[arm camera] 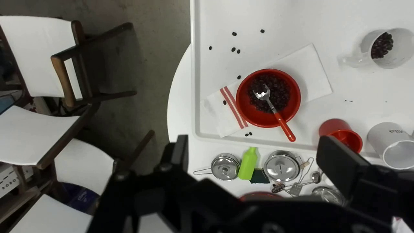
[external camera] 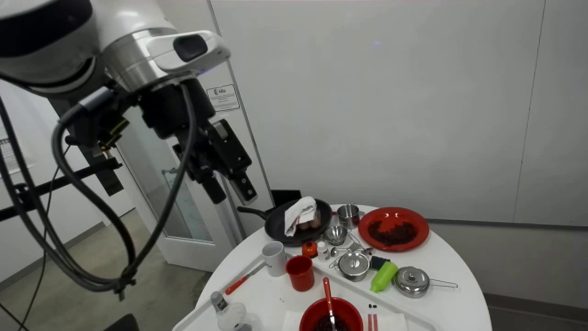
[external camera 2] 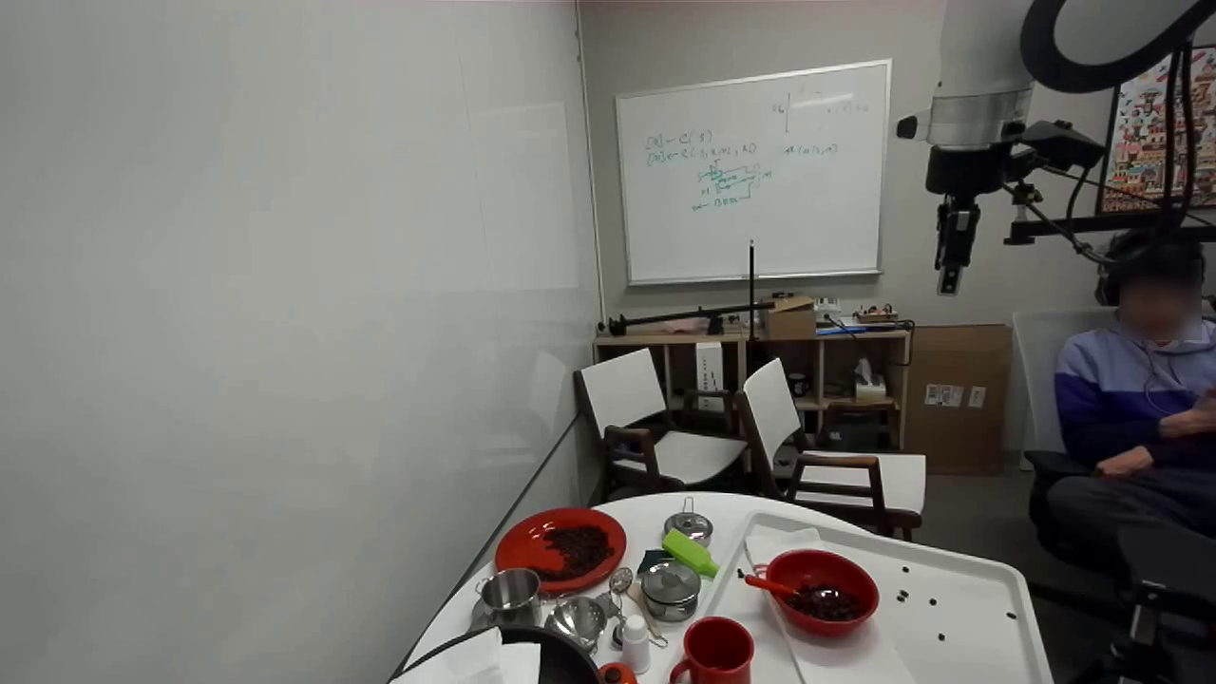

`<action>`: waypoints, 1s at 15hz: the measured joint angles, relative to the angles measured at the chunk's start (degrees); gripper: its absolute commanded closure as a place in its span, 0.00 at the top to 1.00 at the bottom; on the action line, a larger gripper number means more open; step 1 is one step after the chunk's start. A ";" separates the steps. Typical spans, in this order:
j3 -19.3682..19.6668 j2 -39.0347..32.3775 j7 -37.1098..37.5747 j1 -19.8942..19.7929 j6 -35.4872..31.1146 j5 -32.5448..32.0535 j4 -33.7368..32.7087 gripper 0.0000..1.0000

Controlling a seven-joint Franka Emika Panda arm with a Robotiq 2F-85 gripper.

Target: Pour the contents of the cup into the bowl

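Note:
The red cup [external camera: 301, 274] stands upright on the white tray in both exterior views [external camera 2: 719, 652]. It also shows in the wrist view [arm camera: 334, 127], partly behind a finger; its inside is mostly hidden. The red bowl [arm camera: 258, 119] rests on a striped napkin, with dark beans and a red-handled spoon in it. The bowl also shows in both exterior views [external camera: 308, 313] [external camera 2: 825, 627]. My gripper [external camera: 232, 195] is high above the table, apart from everything. Its fingers are wide apart and empty in the wrist view [arm camera: 255, 144]; it also shows in an exterior view [external camera 2: 950, 280].
A clear cup with beans [arm camera: 383, 45] and a white mug [external camera: 274, 259] are near the red cup. A knife [external camera: 243, 279], steel pots [arm camera: 281, 168], green bottle [arm camera: 248, 163], black pan [external camera: 275, 223] and red plate with beans [external camera: 395, 215] surround the tray [external camera 2: 1031, 608].

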State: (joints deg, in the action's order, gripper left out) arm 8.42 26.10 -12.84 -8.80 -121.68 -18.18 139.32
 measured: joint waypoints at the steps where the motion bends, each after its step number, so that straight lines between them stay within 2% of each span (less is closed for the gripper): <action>1: 0.00 0.00 0.00 0.00 0.00 0.00 0.01 1.00; 3: -0.13 -0.03 1.08 -0.17 -0.29 -0.50 0.01 1.00; 5: -0.93 -0.22 5.37 -0.99 -1.59 -3.12 0.20 1.00; 8: -3.57 -0.40 15.47 -3.31 -5.42 -10.04 1.59 1.00; 11: -6.73 -0.51 26.88 -5.58 -5.92 -15.22 2.78 1.00; 13: -7.63 -1.01 30.02 -5.64 -3.89 -14.84 3.06 1.00; 15: -7.32 -1.97 28.64 -4.54 -1.10 -10.49 3.08 1.00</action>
State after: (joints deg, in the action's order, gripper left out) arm 1.10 24.13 15.79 -13.34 -122.79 -28.67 142.39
